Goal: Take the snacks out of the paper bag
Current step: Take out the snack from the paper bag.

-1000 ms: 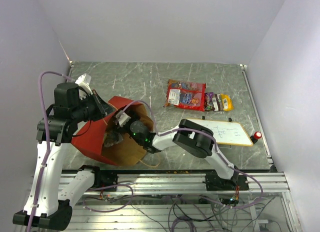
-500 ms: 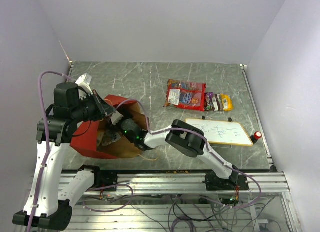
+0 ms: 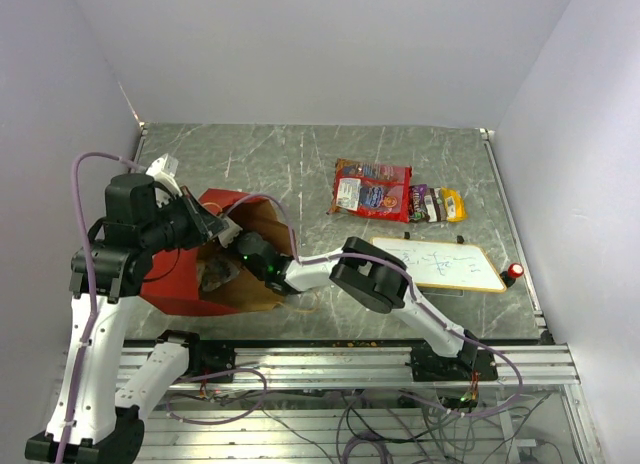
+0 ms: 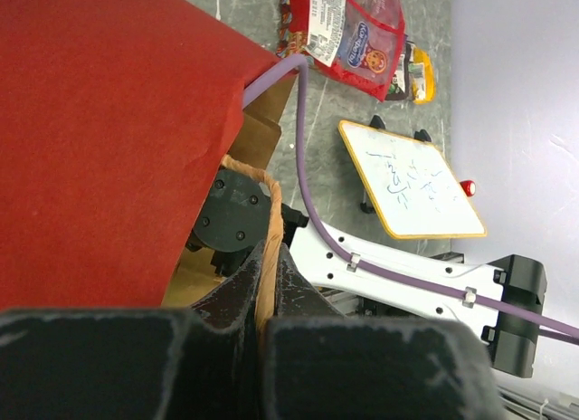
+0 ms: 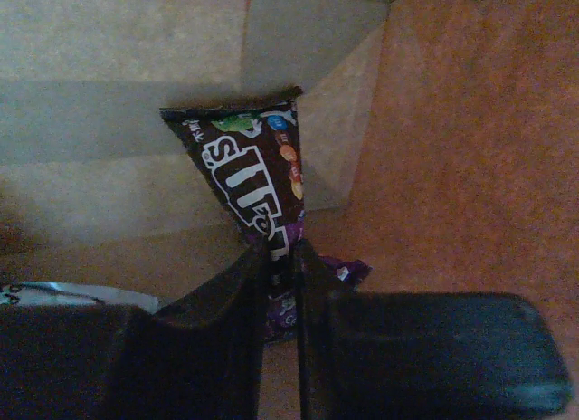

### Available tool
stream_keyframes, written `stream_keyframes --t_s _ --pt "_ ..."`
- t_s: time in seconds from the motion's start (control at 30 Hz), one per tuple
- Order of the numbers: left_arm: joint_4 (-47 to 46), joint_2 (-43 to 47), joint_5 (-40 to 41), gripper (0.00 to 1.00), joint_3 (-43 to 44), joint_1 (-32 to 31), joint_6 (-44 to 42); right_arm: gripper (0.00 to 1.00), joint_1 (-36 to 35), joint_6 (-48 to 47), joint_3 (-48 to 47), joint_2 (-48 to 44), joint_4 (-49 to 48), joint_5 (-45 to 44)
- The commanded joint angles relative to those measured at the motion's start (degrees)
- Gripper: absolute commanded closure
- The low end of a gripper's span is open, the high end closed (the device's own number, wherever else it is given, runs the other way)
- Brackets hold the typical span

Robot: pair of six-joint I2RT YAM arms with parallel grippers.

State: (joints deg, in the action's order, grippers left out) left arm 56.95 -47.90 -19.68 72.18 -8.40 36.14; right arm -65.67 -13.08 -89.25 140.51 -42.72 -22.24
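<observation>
Brown paper is all around my right fingers [image 5: 208, 338], deep inside the paper bag [image 3: 170, 284]. They are pinched nearly together on the near end of a dark candy packet [image 5: 258, 176]. My left fingers [image 4: 136, 366] are squeezed tight on the bag's twisted brown handle. I think the packet is light, soft and slippery, so its flat end is the best place to pinch. A pale packet [image 5: 63, 296] lies beside it.
</observation>
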Motion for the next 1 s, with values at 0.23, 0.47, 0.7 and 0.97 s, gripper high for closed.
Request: stream_keyframes --t_s 0.23,0.47,0.7,0.97 --pt "-0.9 2.9 3.8 0.93 -4.8 -0.3 3.2 1.00 -0.1 4.6 7.1 -11.9 7.8 5.1" --pt "-2.9 1.5 5.0 0.93 -4.6 -0.3 3.0 1.00 -0.1 10.9 17.4 -24.1 11.9 11.4" --pt "-3.8 -1.5 6.1 0.93 -2.8 -0.3 -0.3 1.00 -0.2 15.1 28.8 -38.0 18.1 12.8" --pt "-7.2 -3.2 5.7 0.93 -5.9 -0.3 0.6 1.00 -0.2 1.9 43.7 -62.7 29.1 21.4"
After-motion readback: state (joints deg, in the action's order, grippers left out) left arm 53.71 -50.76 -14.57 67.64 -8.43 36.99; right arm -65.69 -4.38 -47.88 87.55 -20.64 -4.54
